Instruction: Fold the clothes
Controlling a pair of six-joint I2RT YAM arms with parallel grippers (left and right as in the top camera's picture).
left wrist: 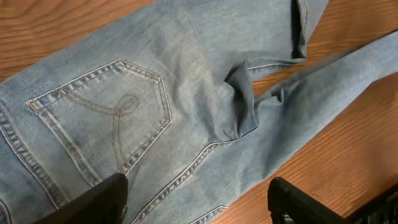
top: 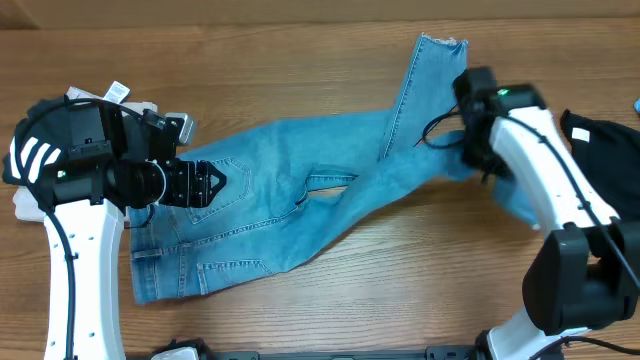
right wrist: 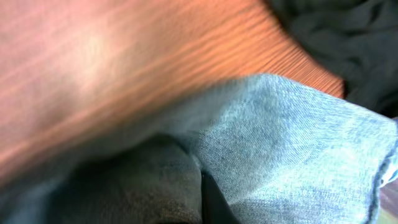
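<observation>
You've barely started: the long light-blue denim jeans (top: pixel 270 190) lie sprawled unfolded mid-table, legs trailing right, your right gripper (top: pixel 478 158) pinched shut on the nearer leg, left gripper (top: pixel 222 182) spread wide over the back pocket, every fold left to do.

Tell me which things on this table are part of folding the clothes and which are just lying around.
Part of the job:
jeans
black garment on the right
pale clothes with tags on the left
left end effector, open over the jeans
right end effector, shut on a jeans leg

Just lying about:
a small blue thing at the right edge, too small to identify
</observation>
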